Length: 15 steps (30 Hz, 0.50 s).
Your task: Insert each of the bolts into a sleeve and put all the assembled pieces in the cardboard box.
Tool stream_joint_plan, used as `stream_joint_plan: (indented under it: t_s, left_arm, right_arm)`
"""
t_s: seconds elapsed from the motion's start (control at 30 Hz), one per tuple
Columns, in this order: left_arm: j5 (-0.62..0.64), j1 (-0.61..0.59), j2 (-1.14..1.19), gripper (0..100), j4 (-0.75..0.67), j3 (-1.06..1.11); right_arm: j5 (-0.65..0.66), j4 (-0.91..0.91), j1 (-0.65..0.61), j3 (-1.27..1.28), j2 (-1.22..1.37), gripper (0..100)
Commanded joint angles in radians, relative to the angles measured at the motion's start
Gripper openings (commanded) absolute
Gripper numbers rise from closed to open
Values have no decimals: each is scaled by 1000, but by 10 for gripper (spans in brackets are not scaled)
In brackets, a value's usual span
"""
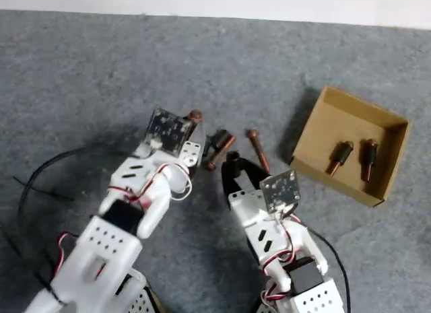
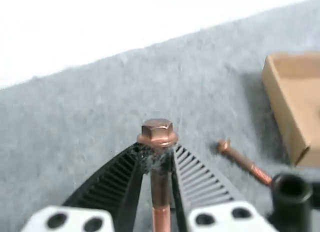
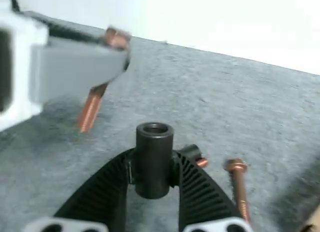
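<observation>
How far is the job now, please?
Done: two assembled pieces lie in the cardboard box. In hand: the left gripper holds a bolt and the right gripper holds a sleeve, not yet joined. Left: join these, then deal with a loose bolt and a black piece with copper showing, both lying outside the box.
</observation>
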Motion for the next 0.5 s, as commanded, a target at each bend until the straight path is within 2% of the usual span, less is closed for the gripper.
stream_joint_plan:
  t_s: [0.0, 0.17, 0.37, 0.47]
  left_arm:
    - [12, -2, -133, 5, -43, 21]
    - [17, 41, -291, 5, -44, 99]
    - [190, 61, -467, 5, -46, 182]
    - [221, 65, -558, 5, -44, 219]
  right_arm:
    - [0, -41, -25, 122, -7, 7]
    - [0, -61, -25, 122, -5, 9]
    - [0, -116, -25, 125, -2, 9]
    - [17, -130, -25, 127, -2, 9]
